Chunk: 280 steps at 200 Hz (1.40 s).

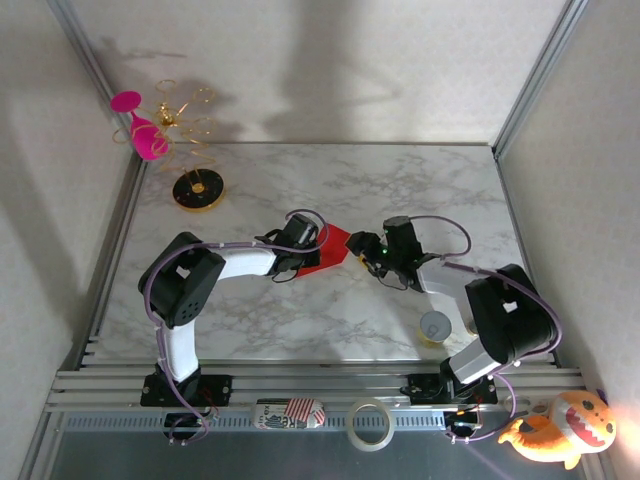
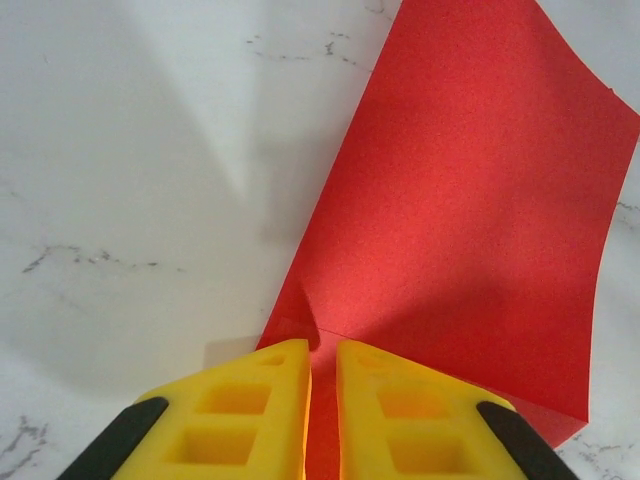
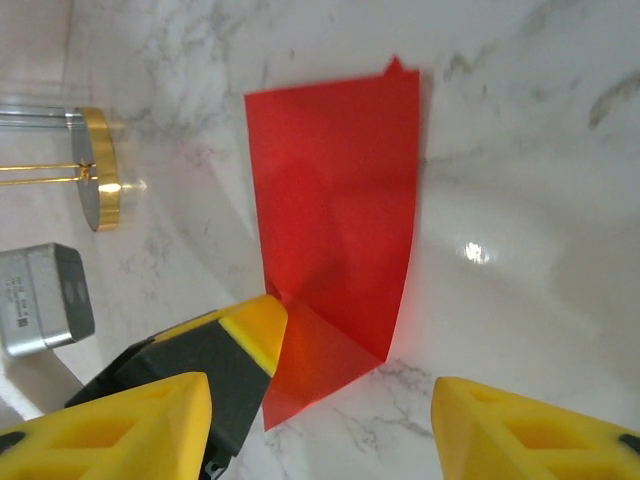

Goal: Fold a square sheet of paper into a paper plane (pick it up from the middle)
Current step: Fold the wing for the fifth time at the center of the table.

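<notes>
Overhead, pink wine glass [image 1: 148,140] beyond red paper [image 1: 326,256].

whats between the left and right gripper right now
The square sheet of paper lies between the left gripper, which pinches its edge, and the open right gripper, seen in the top external view.

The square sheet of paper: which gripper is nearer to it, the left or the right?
Left. The left gripper is shut on an edge of the square sheet of paper. The right gripper stands open just short of its opposite end, holding nothing.
</notes>
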Available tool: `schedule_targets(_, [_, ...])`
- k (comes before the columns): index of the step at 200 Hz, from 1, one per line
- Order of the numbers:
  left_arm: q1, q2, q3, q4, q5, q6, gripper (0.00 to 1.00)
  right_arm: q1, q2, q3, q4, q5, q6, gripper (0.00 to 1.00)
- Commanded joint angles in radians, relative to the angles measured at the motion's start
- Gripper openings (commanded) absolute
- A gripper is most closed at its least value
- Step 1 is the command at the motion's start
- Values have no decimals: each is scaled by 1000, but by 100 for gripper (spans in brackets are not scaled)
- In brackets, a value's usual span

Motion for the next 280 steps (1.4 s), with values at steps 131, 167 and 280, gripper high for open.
schedule_targets(131, [22,37,-20,-32,30,-26,15,79,234,165,-79,-30,153,37])
schedule_targets(167, [24,37,-23,-30,34,-27,15,80,257,163,-18,-60,156,33])
schedule_targets(280, [48,-18,-69,31,73,-34,18,80,263,105,130,-22,173,15])
